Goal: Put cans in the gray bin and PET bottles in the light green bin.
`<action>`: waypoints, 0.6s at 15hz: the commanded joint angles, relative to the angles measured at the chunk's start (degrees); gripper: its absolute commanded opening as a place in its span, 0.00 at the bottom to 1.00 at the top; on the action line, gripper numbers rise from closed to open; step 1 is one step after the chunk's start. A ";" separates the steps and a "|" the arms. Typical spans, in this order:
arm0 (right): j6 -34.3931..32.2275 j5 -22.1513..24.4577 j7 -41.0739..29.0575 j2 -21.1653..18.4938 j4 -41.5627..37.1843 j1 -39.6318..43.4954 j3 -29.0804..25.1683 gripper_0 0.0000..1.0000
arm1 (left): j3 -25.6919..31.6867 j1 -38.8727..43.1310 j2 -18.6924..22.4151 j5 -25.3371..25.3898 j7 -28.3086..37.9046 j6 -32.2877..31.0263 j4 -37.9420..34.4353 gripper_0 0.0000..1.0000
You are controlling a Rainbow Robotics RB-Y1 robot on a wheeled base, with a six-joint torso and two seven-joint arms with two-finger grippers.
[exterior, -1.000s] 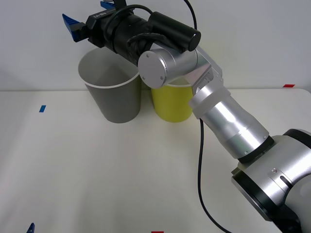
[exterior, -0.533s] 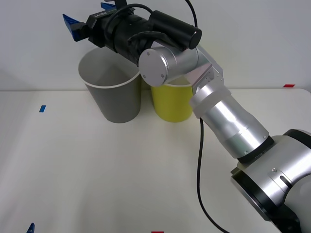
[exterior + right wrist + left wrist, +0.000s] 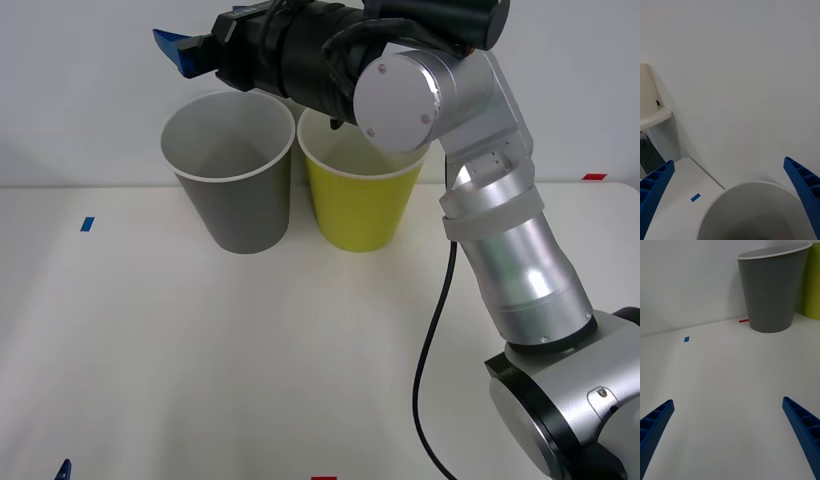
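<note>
I hold the right gripper (image 3: 205,40) at upper left of the front view, above the gray bin (image 3: 232,200), fingers wide and empty, as if release is done; the left gripper (image 3: 730,438), also wide, waits low over the table (image 3: 726,390).

Two bins are set side by side at the back of the table (image 3: 200,380), close against the wall (image 3: 80,90): the gray bin (image 3: 235,190) to the left, the light green bin (image 3: 360,205) to its right, their rims seemingly just touching. The right gripper (image 3: 205,35) is held above the gray bin's rim. The left gripper (image 3: 730,435) is held low over the table, in front of the gray bin
</note>
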 commanded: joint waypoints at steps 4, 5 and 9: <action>12.62 16.03 -15.60 -4.66 -26.77 13.10 -0.78 1.00 | 0.00 0.00 0.00 0.00 0.00 0.00 0.00 1.00; 12.62 18.05 -16.83 -5.10 -29.23 15.29 -0.52 0.99 | 0.00 0.00 0.00 0.00 0.00 0.00 0.00 1.00; 12.62 25.43 -19.11 -6.95 -39.34 25.49 -0.61 0.99 | 0.00 0.00 0.00 0.00 0.00 0.00 0.00 1.00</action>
